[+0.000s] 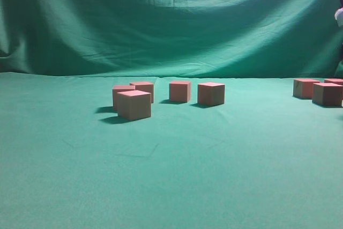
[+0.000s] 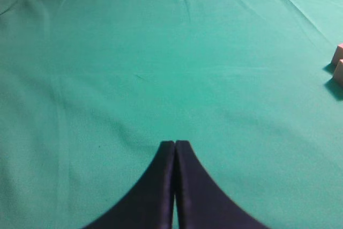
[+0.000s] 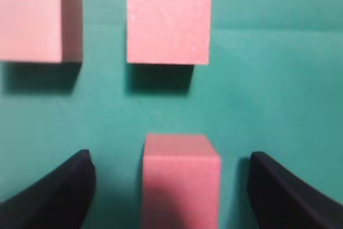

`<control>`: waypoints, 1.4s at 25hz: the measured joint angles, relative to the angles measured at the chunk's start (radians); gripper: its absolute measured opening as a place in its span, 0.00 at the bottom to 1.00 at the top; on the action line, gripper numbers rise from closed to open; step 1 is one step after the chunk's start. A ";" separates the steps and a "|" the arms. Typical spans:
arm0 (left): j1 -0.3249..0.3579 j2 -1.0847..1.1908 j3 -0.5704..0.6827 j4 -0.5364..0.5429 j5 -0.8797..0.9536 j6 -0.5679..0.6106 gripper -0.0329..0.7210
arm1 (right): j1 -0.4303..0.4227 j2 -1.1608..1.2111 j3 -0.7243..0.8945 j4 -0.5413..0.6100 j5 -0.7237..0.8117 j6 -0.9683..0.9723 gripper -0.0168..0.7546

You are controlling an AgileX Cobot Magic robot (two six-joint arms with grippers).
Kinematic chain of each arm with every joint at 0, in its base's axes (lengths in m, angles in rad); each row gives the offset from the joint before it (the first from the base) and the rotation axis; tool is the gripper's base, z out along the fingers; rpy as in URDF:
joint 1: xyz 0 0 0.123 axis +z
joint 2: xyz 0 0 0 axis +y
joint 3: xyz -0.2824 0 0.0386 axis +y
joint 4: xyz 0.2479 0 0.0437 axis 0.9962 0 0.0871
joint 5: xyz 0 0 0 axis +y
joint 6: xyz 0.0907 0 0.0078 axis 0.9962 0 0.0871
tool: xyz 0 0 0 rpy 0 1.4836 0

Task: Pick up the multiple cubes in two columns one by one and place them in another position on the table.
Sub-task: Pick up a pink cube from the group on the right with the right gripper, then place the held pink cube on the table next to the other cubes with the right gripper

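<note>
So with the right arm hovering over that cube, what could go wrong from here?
1. The right end effector is open around one cube, with more gap on its left side; closing unevenly might shove or twist it.
2. Two neighbouring cubes sit close ahead on the table, so lifting forward might clip one.

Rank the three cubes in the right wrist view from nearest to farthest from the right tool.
1. The cube between the open right tool's fingers, bottom center.
2. The cube straight ahead of it, top center.
3. The cube at top left, off to the side.
</note>
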 joint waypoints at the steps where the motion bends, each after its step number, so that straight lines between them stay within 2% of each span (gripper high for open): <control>1: 0.000 0.000 0.000 0.000 0.000 0.000 0.04 | 0.000 0.003 -0.002 0.000 0.000 0.000 0.76; 2: 0.000 0.000 0.000 0.000 0.000 0.000 0.04 | 0.000 0.005 -0.004 0.000 0.000 0.000 0.76; 4: 0.000 0.000 0.000 0.000 0.000 0.000 0.04 | 0.000 0.010 -0.010 0.002 -0.002 0.000 0.66; 8: 0.000 0.000 0.000 0.000 0.000 0.000 0.04 | 0.000 0.012 -0.011 0.003 -0.007 -0.001 0.38; 9: 0.000 0.000 0.000 0.000 0.000 0.000 0.04 | 0.000 0.012 -0.011 0.003 -0.003 -0.001 0.35; 12: 0.000 0.000 0.000 0.000 0.000 0.000 0.04 | 0.000 0.014 -0.028 0.001 0.035 -0.001 0.36; 18: 0.000 0.000 0.000 0.000 0.000 0.000 0.04 | 0.000 -0.006 -0.141 0.042 0.226 -0.001 0.36; 21: 0.000 0.000 0.000 0.000 0.000 0.000 0.04 | 0.000 -0.071 -0.178 0.125 0.294 -0.027 0.36; 25: 0.000 0.000 0.000 0.000 0.000 0.000 0.04 | 0.018 -0.185 -0.187 0.313 0.354 -0.178 0.36; 29: 0.000 0.000 0.000 0.000 0.000 0.000 0.04 | 0.134 -0.255 -0.189 0.400 0.390 -0.288 0.36; 35: 0.000 0.000 0.000 0.000 0.000 0.000 0.04 | 0.432 -0.247 -0.189 0.381 0.379 -0.340 0.36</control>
